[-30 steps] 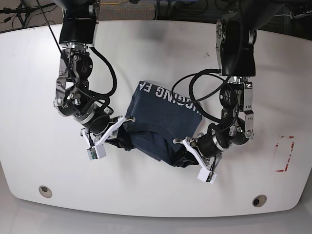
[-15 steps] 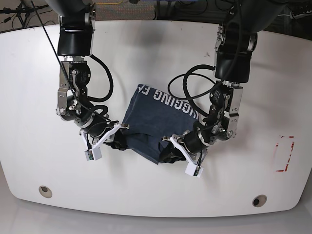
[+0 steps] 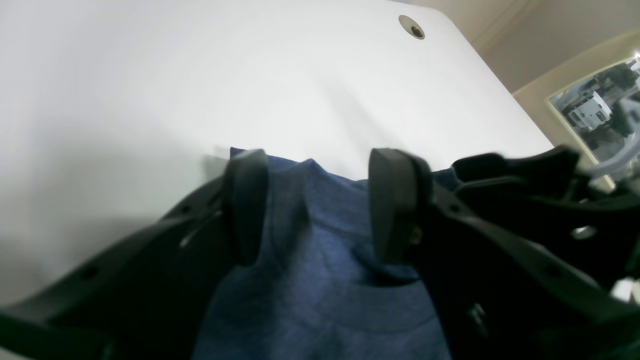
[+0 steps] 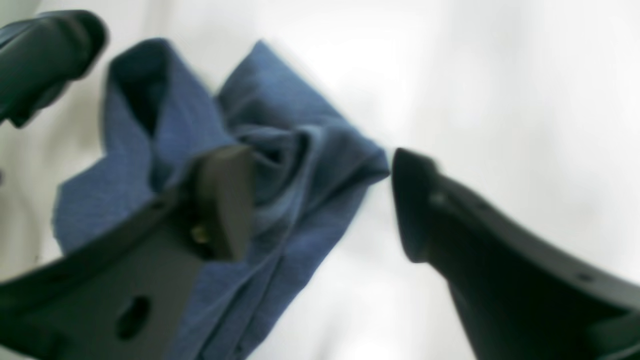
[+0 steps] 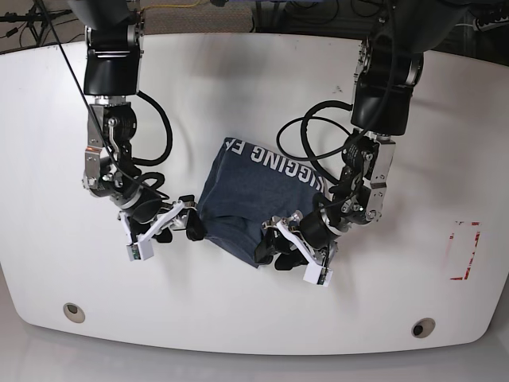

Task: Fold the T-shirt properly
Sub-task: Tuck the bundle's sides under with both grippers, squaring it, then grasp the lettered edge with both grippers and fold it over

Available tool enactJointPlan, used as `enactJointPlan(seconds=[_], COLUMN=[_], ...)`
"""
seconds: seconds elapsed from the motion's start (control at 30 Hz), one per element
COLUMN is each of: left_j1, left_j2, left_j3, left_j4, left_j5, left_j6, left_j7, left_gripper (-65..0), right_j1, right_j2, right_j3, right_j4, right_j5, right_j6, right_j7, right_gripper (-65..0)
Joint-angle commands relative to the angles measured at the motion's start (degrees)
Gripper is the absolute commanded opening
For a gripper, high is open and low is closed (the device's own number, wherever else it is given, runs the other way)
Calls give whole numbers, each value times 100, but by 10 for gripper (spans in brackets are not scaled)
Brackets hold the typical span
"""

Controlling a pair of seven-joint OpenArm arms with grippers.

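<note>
Both grippers shifted toward the counter's right edge. Left gripper [image 5: 288, 247] slid further over the T-shirt [image 5: 254, 191]; right gripper [image 5: 169, 224] drew off its right side, jaws apart.

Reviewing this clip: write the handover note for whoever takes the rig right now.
Left hand: open, fingers either side of a T-shirt edge, not clamped.
Right hand: open; one finger over a bunched shirt corner, the other over bare table.
Shirt: mid-table, roughly folded, white lettering showing on the far side.
Done: a rough fold.
Left: near edge is bunched and uneven; probably needs tidying and flattening.
</note>
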Motion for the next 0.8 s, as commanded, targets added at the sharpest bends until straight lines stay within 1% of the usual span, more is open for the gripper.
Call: enactJointPlan(seconds=[0.0, 0.13, 0.3, 0.4, 0.43, 0.47, 0.53, 0.57, 0.63, 0.67, 0.77], left_j1=[-159, -97, 140, 246, 387, 439, 668, 747, 967, 1063, 1345], left_j2=[-157, -403, -667, -957, -1150, -1212, -1441, -1493, -1616, -1652, -1652], left_j3=[133, 177, 159, 168, 177, 177, 177, 177, 177, 194, 203], left_j4=[332, 895, 1739, 2249, 2478, 2521, 2662, 2680, 2689, 2680, 2662], left_j5=[-126, -126, -135, -100, -100, -100, -108, -108, -126, -126, -100], left_j6=[-55, -55, -55, -55, -55, -55, -55, -55, -55, -55, -55], left_j7=[-132, -132, -132, -132, -132, -132, -132, -132, -132, -132, -132], left_gripper=[-342, -340, -340, -342, -343, -343, -343, -343, -343, -343, -344], right_j1=[-52, -290, -650, -808, -931, -967, -1107, -1134, -1195, -1239, -1309], right_j2=[74, 74, 74, 48, 22, 13, -84, -145, -251, -277, -295], right_j3=[60, 69, 43, 16, 16, 16, 8, 8, 8, 8, 8], right_j4=[642, 1354, 2110, 2373, 2470, 2488, 2470, 2470, 2409, 2373, 2259], right_j5=[133, 125, 125, 133, 133, 133, 133, 125, 116, 116, 116], right_j6=[45, 45, 63, 89, 98, 98, 98, 98, 98, 98, 107], right_j7=[158, -27, -62, -71, -71, -71, -71, -71, -71, -71, -71], right_gripper=[-189, -192, -192, -192, -197, -201, -247, -276, -358, -404, -510])
